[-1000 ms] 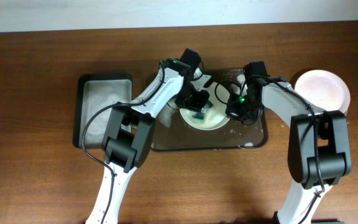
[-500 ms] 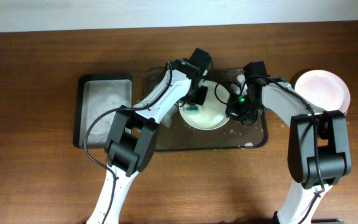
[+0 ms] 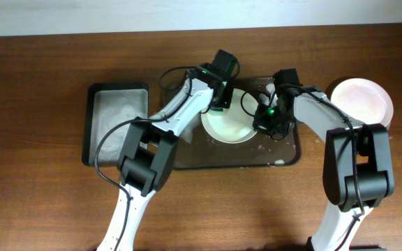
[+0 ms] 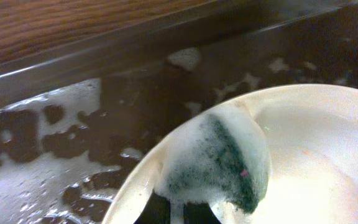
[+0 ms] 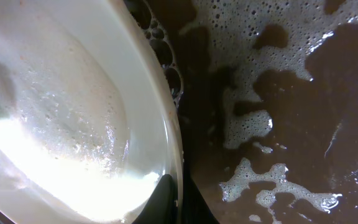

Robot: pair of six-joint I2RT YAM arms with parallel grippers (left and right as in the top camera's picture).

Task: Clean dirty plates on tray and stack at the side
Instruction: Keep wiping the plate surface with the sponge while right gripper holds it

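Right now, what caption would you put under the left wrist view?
Foamy dark-green sponge pressed against the inner rim of a white plate in the wet, foam-flecked dark tray.

A brown wooden table [image 3: 33, 84] carries three things directly. A narrow dark tub [image 3: 87, 125] lies at the left and the large dark tray [image 3: 236, 165] just beside it in the middle. One round white plate [image 3: 365, 104] lies near the tray's right end.
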